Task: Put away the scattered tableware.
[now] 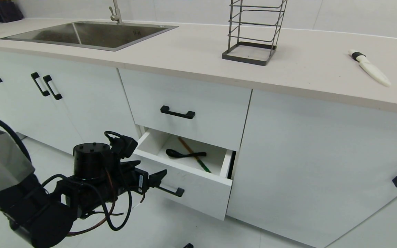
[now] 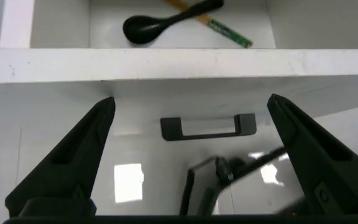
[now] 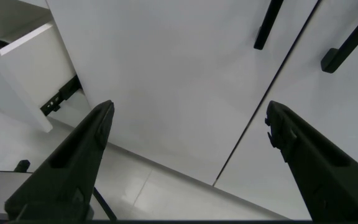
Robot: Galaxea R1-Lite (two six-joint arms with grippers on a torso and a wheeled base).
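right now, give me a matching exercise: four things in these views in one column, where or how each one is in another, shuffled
Things
1. black long-handled spoon
2. white knife with a black band
3. dark grey wire rack
4. left claw

Places or states
A. lying flat at the right end of the beige countertop
B. open, facing the black handle of the pulled-out white drawer
C. inside that drawer
D. standing upright on the countertop

Pairs: 1-C, 2-A, 3-D, 4-B
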